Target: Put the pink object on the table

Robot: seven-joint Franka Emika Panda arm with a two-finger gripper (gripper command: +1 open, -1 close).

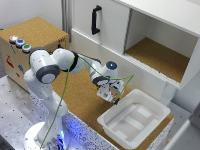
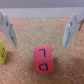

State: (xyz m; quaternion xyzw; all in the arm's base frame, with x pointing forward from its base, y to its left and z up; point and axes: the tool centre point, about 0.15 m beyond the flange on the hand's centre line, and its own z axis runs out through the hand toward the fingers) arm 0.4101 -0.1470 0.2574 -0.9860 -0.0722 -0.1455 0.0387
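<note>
Cork surface [image 2: 45, 30] lay under spread fingers [image 2: 42, 30], nothing gripped. Pink block [image 2: 43, 59] sat on surface between fingers, clear of both pads. Yellow-green object [image 2: 2, 53] lay outside one finger. Placement looked done; only retreat left.

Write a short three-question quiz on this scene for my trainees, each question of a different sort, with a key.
1. True or false: the gripper is shut on the pink block.
2. What does the pink block rest on? A) white tray B) cork table C) cabinet shelf
3. What colour is the object partly visible beside the pink block?

Key: 1 false, the fingers stand apart; 2 B, the table; 3 yellow-green.
</note>
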